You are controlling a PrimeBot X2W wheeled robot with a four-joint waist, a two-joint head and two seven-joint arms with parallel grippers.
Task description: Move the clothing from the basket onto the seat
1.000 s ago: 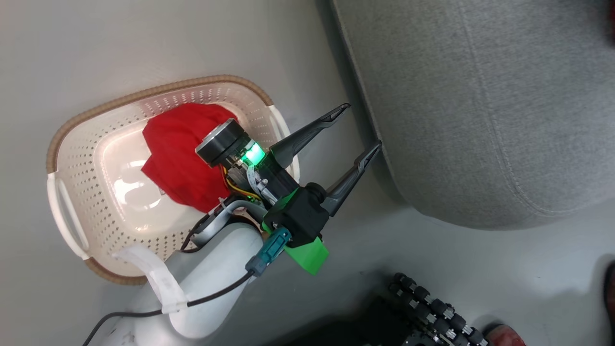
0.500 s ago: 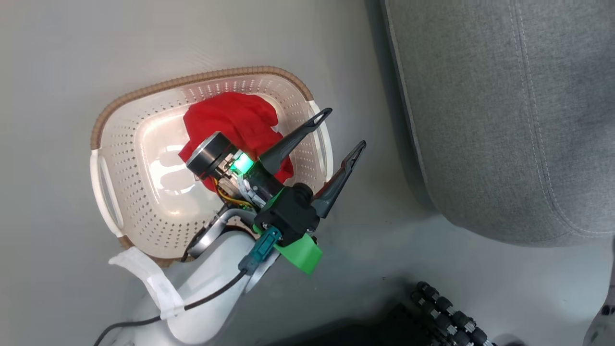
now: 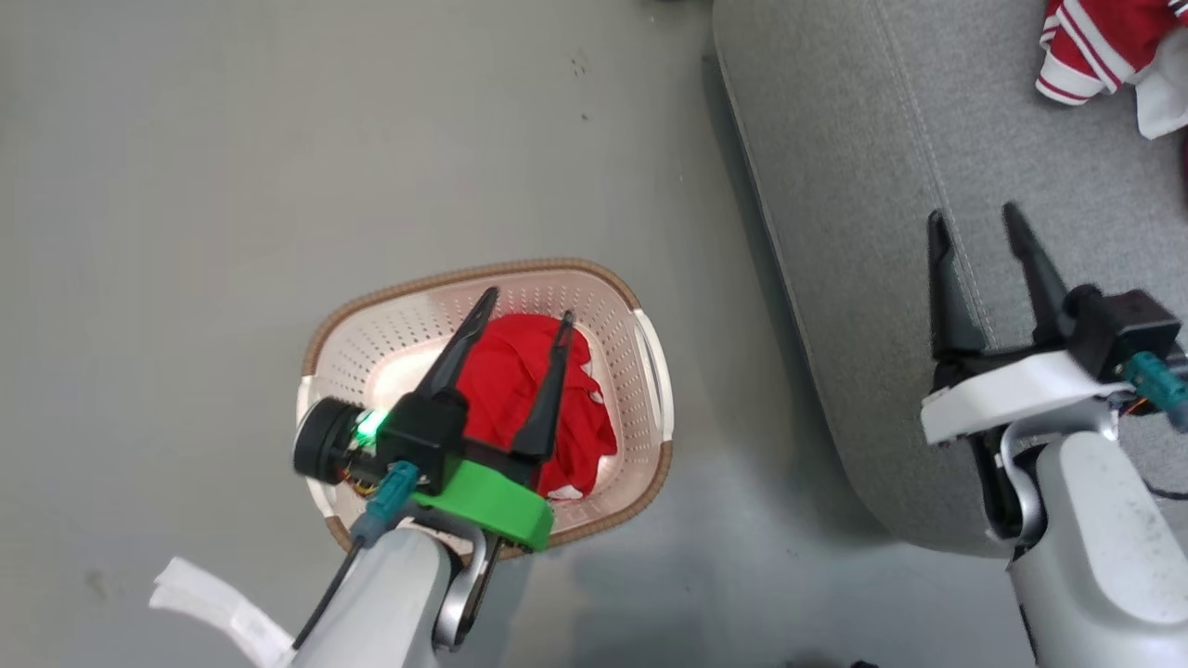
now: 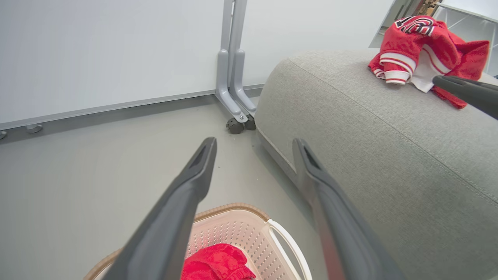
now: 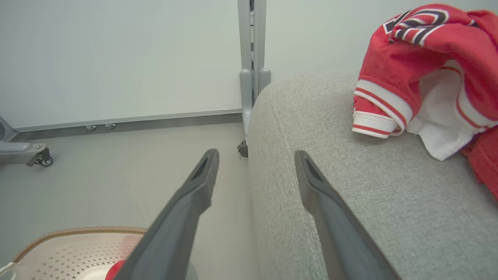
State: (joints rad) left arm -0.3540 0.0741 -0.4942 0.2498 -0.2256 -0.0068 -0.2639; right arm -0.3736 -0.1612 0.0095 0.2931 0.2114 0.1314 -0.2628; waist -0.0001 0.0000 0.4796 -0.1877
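Garment point(image 3: 509, 390) in basket point(image 3: 399, 339) under left fingers point(image 3: 455, 355), second garment point(image 3: 1095, 42) on seat point(image 3: 854, 232)

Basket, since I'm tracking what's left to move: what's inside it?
One crumpled red garment lies in the basket, partly hidden by the open left claw over it. Whatever lies under the fabric is covered.

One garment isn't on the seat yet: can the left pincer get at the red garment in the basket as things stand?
Probably yes. The left pincer hangs open over the red garment, which lies uncovered in the open-topped basket; nothing stands between them.
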